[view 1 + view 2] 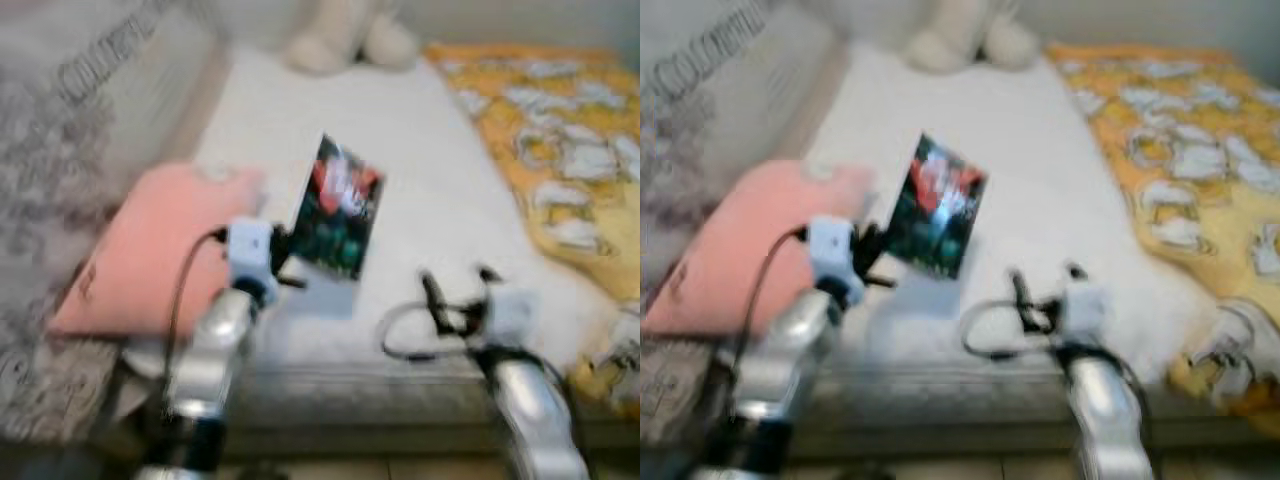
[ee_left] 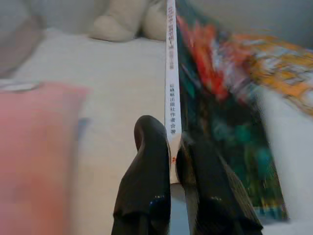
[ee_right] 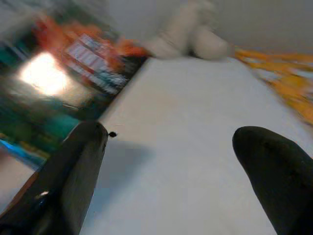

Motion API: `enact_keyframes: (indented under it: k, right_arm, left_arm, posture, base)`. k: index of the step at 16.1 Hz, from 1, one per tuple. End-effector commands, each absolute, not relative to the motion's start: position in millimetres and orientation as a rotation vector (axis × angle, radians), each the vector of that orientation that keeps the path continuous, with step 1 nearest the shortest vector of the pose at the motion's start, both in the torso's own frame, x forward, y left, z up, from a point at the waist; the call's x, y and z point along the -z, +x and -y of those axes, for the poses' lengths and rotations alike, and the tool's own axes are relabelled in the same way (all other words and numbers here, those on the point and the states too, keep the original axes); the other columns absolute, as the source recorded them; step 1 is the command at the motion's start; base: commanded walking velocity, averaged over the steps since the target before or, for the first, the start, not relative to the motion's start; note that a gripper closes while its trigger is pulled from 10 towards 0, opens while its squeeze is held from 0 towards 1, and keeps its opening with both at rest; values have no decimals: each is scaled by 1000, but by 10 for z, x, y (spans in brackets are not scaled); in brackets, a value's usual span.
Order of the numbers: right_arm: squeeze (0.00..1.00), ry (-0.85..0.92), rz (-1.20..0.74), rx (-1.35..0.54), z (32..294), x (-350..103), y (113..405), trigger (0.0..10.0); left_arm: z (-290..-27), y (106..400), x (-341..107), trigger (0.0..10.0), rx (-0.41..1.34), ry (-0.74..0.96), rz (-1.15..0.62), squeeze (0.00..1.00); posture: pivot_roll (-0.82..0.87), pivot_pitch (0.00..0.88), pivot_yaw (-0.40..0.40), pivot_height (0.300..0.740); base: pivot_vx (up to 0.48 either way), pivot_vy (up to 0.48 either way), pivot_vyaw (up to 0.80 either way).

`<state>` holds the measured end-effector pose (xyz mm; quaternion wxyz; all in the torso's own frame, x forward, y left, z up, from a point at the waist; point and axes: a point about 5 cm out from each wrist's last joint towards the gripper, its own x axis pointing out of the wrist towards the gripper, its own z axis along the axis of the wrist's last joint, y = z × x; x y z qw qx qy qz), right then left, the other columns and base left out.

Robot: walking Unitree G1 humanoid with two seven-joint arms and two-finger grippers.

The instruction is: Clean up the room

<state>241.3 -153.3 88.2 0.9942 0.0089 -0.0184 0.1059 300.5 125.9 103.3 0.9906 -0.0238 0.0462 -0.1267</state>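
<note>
A thin book (image 1: 338,208) with a dark green and red cover is held up above the white bed (image 1: 440,190), tilted. My left gripper (image 1: 284,256) is shut on its lower corner; in the left wrist view both black fingers (image 2: 146,186) clamp the white spine of the book (image 2: 172,88). My right gripper (image 1: 455,290) hovers open over the bed's front part, to the right of the book, with nothing between its fingers (image 3: 78,171). The right wrist view catches the glossy book cover (image 3: 54,93) off to one side.
A pink pillow (image 1: 150,250) lies on the bed's left side, beside a grey patterned cover (image 1: 60,190). An orange and white blanket (image 1: 560,150) covers the right side. A cream plush toy (image 1: 350,40) sits at the far end. The bed's front edge (image 1: 350,385) is near my arms.
</note>
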Motion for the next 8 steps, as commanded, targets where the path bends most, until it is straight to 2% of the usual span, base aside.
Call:
enact_keyframes:
  k: [1,2,4,5,6,7,8]
  right_arm:
    - [0,0,8,-190,1643,-831,2361,10000]
    - [0,2,7,-188,1648,-831,2361,10000]
    - [0,9,-4,-184,1662,-815,2376,10000]
    - [0,7,-5,-187,1659,-816,2381,10000]
    - [0,5,-5,-189,1655,-816,2384,10000]
    - [0,5,-5,-193,1649,-819,2389,10000]
    - [0,4,-7,-195,1648,-818,2378,10000]
  left_arm:
    - [-1154,3059,-1185,0,280,-57,-25,0]
    - [-1112,3086,-1202,0,302,-50,-19,0]
    - [-946,3184,-1263,0,393,-44,-23,0]
    - [-907,3216,-1287,0,414,-58,-25,0]
    - [-872,3243,-1305,7686,437,-56,-29,0]
    - [-831,3323,-1343,9961,463,-67,-39,0]
    - [-841,3405,-1358,10000,468,-70,-53,0]
  posture:
    - [-54,0,-7,740]
    - [-52,0,-8,740]
    - [-46,0,-16,740]
    - [-45,0,-17,740]
    - [-47,0,-17,740]
    - [-48,0,-17,740]
    - [-52,0,-18,740]
  base:
    - [461,0,775]
    - [472,0,775]
    - [480,0,0]
    - [0,0,0]
    - [0,0,0]
    - [0,0,0]
    - [0,0,0]
